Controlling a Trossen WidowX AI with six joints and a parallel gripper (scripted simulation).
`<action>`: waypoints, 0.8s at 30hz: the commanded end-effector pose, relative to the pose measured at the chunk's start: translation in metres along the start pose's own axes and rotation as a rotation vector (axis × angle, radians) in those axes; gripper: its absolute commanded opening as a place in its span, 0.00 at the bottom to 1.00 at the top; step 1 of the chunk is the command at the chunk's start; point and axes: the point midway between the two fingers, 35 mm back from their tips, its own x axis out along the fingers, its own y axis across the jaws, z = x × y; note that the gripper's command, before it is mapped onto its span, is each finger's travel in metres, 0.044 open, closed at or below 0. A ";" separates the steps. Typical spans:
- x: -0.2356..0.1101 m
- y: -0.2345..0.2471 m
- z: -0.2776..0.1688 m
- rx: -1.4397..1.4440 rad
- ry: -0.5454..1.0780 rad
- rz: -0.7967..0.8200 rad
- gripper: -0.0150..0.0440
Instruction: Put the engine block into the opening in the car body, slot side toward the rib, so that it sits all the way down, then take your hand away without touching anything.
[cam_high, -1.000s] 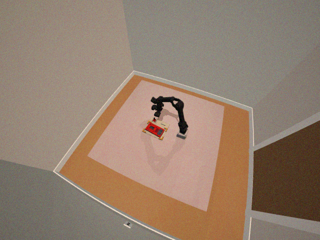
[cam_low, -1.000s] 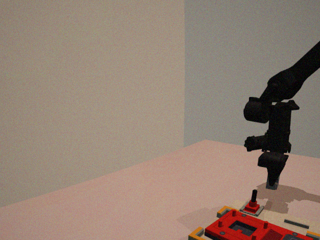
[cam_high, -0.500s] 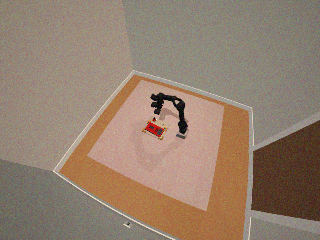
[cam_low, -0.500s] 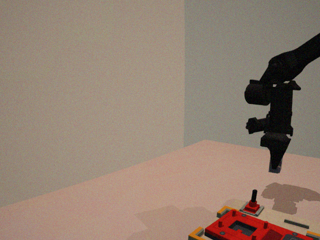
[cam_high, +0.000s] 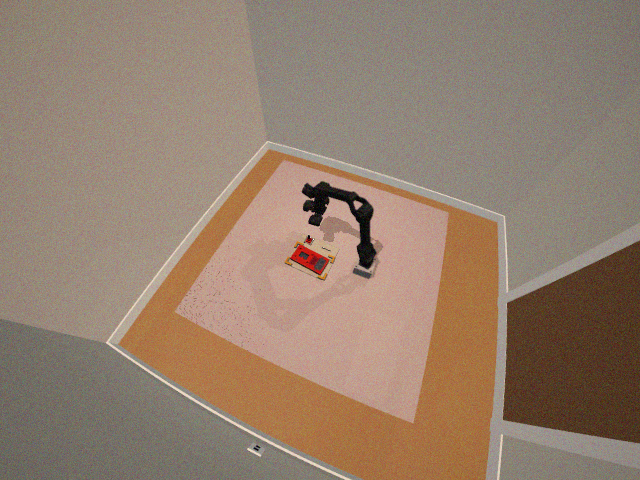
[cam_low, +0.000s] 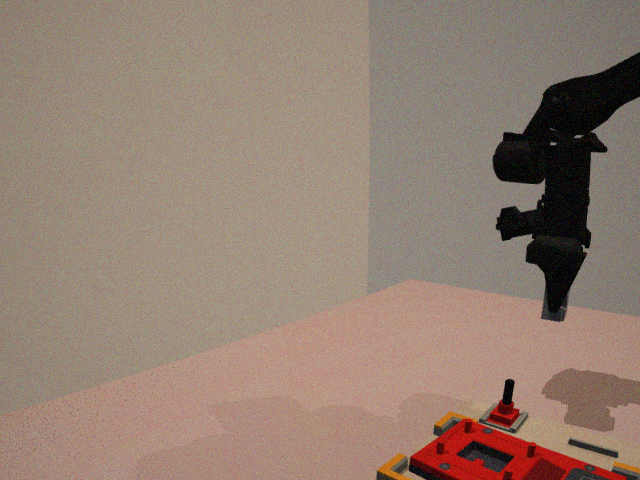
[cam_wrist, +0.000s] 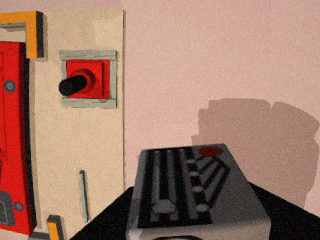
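My gripper (cam_high: 314, 220) (cam_low: 555, 307) is shut on the engine block (cam_wrist: 190, 190) (cam_low: 554, 314), a grey block with dark ribs on top and a small red spot. It holds the block high in the air, beyond the far edge of the beige board (cam_high: 331, 251) (cam_wrist: 80, 154) (cam_low: 547, 431). The red car body (cam_high: 298, 254) (cam_low: 454, 444) (cam_wrist: 10, 127) lies on the board, with a dark rectangular opening (cam_high: 305, 255) (cam_low: 485, 454) in its top. The block hangs off to the side of the car body, well above it. I can make out the rib.
A red square base with a black upright peg (cam_low: 508, 398) (cam_wrist: 86, 80) (cam_high: 309, 239) stands on the board's corner near the car body. A thin grey bar (cam_low: 592, 447) (cam_wrist: 83, 194) lies on the board. The arm's base (cam_high: 364, 269) stands right of the board.
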 end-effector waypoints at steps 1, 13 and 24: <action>0.019 0.001 -0.002 0.004 0.009 0.001 0.25; 0.019 0.001 -0.004 0.005 -0.046 0.002 0.25; 0.023 0.000 -0.013 0.012 -0.359 0.007 0.25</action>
